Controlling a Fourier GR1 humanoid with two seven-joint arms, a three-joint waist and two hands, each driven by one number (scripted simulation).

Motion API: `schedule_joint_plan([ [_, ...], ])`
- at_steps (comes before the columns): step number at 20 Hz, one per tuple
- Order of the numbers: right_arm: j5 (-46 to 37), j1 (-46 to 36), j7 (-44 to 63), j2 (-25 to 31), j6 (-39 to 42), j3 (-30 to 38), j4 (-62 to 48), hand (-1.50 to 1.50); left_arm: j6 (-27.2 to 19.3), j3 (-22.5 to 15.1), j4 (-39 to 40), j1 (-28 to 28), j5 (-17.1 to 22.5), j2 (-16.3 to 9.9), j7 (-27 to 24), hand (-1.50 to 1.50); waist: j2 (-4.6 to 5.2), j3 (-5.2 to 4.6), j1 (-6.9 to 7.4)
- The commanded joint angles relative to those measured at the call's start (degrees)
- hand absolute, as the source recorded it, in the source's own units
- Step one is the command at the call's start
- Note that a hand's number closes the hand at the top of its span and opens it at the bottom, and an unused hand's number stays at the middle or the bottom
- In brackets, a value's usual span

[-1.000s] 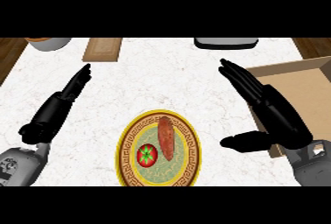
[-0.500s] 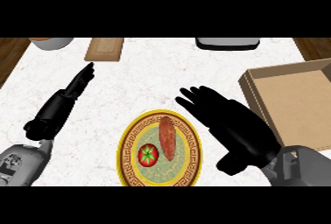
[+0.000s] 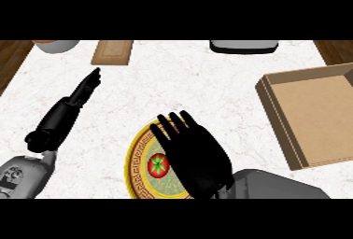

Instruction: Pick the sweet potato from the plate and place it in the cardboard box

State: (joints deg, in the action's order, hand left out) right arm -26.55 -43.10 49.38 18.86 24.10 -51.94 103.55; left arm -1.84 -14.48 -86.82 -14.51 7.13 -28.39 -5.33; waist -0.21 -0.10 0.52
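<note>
A round plate [image 3: 138,161] with a yellow patterned rim lies near the counter's front edge. On it I see a red tomato [image 3: 158,165]. My right hand [image 3: 196,156] is spread flat over the plate's right half, fingers straight and pointing away from me, and it hides the sweet potato completely. Whether it touches anything underneath is hidden. The open cardboard box [image 3: 318,117] sits at the right side of the counter, with nothing showing inside. My left hand [image 3: 67,111] rests open at the left, fingers straight.
A wooden board [image 3: 113,51] lies at the back left, beside a bowl [image 3: 56,45] in the far left corner. A dark grey tray [image 3: 244,45] sits at the back centre-right. White marble counter lies between plate and box.
My right hand has swung left from beside the box to over the plate, now covering the sweet potato that showed earlier. The left hand has barely moved.
</note>
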Motion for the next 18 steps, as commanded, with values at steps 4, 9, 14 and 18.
schedule_joint_plan([
  [4,-3.8,0.7,8.6,-13.4,3.9,-2.1,-8.2,-1.50,2.1,2.4,-3.6,2.8,-0.2,-0.6,1.2,0.00,0.12,0.08,0.05],
  [9,-6.2,2.8,7.9,-15.2,6.6,-0.4,-9.8,-1.50,1.2,2.1,-5.6,1.6,-2.6,1.9,4.4,0.00,0.09,0.11,-0.27],
  [14,-12.7,4.1,4.5,-13.7,5.8,0.4,-11.3,-1.50,3.9,3.9,3.0,1.2,-3.2,3.6,-1.6,0.00,0.25,0.08,-0.60],
  [18,-15.5,3.2,-1.2,-13.7,6.3,5.0,-15.6,-1.50,7.1,6.6,2.6,0.1,-2.6,2.4,-0.7,0.00,0.26,0.09,-0.44],
])
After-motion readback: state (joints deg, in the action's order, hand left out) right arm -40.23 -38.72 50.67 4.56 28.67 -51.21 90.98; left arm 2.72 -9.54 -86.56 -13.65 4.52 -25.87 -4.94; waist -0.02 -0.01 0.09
